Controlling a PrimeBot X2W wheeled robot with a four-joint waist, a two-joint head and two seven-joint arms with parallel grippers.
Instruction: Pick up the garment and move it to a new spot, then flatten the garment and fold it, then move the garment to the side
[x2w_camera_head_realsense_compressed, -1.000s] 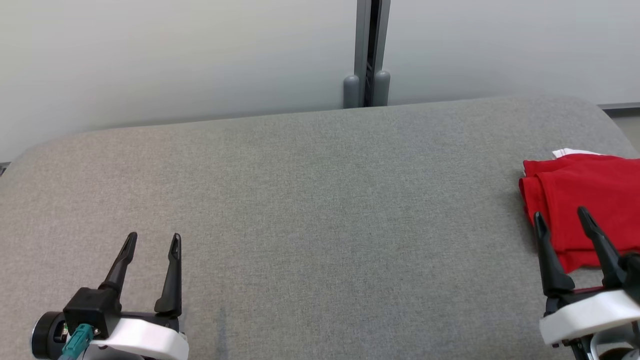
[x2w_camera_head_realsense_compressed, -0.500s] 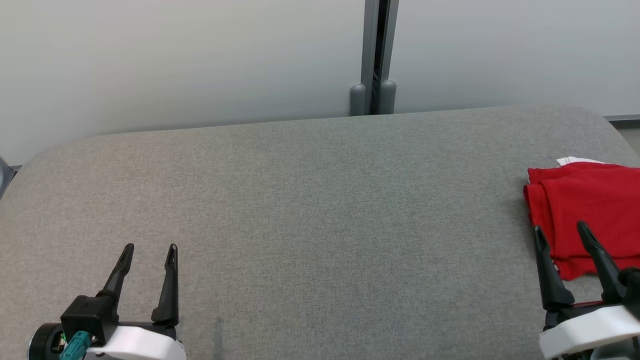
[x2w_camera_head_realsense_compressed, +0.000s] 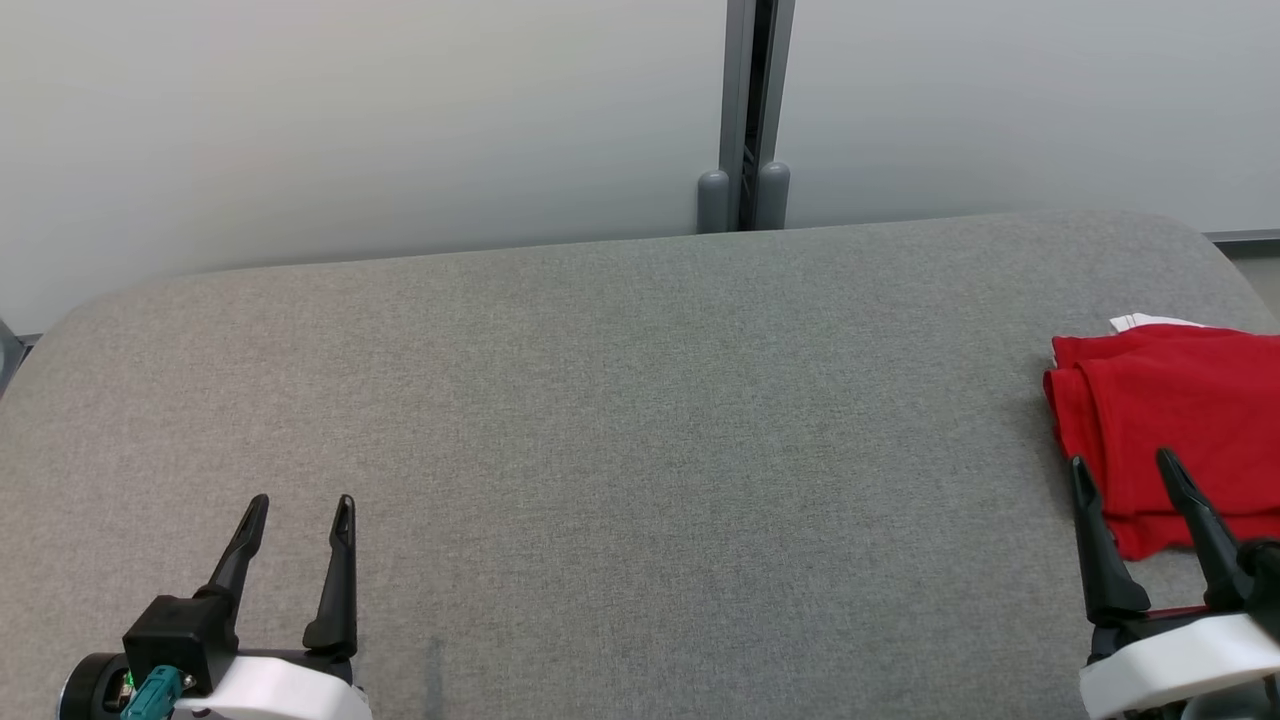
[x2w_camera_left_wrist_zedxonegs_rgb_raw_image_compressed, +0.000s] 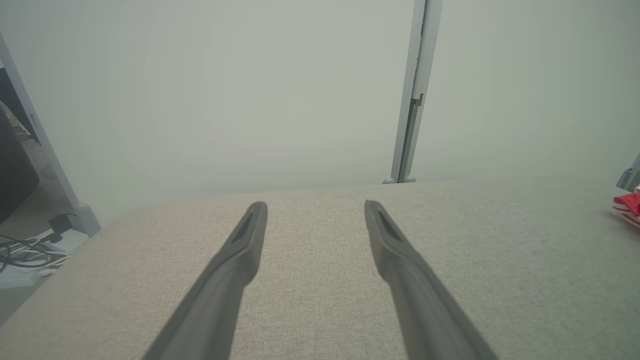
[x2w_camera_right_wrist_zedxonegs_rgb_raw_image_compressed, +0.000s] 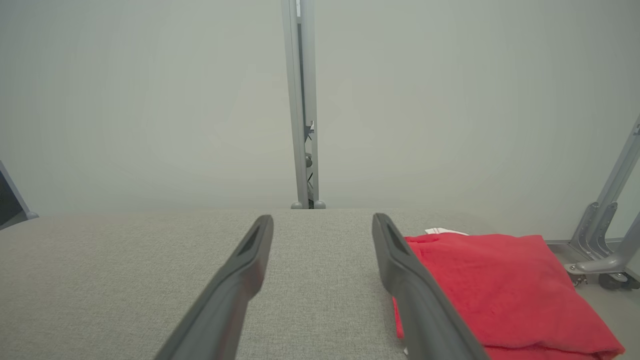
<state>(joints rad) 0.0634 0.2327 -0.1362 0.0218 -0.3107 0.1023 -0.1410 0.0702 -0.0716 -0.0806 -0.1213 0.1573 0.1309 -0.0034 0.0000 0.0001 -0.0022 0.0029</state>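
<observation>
Lower left of the head view: the left end effector (x2w_camera_head_realsense_compressed: 303, 502) stands over the grey worktop (x2w_camera_head_realsense_compressed: 640, 420), fingers spread wide, holding nothing. Lower right: the right end effector (x2w_camera_head_realsense_compressed: 1121, 460) is equally wide and empty, its fingertips overlapping the near edge of the folded red garment (x2w_camera_head_realsense_compressed: 1180, 400), which lies at the worktop's right edge. Whether they touch the cloth cannot be told. A white item (x2w_camera_head_realsense_compressed: 1145, 322) peeks out beyond the garment. Behind, a grey post (x2w_camera_head_realsense_compressed: 745, 110) splits the pale wall (x2w_camera_head_realsense_compressed: 350, 120).
</observation>
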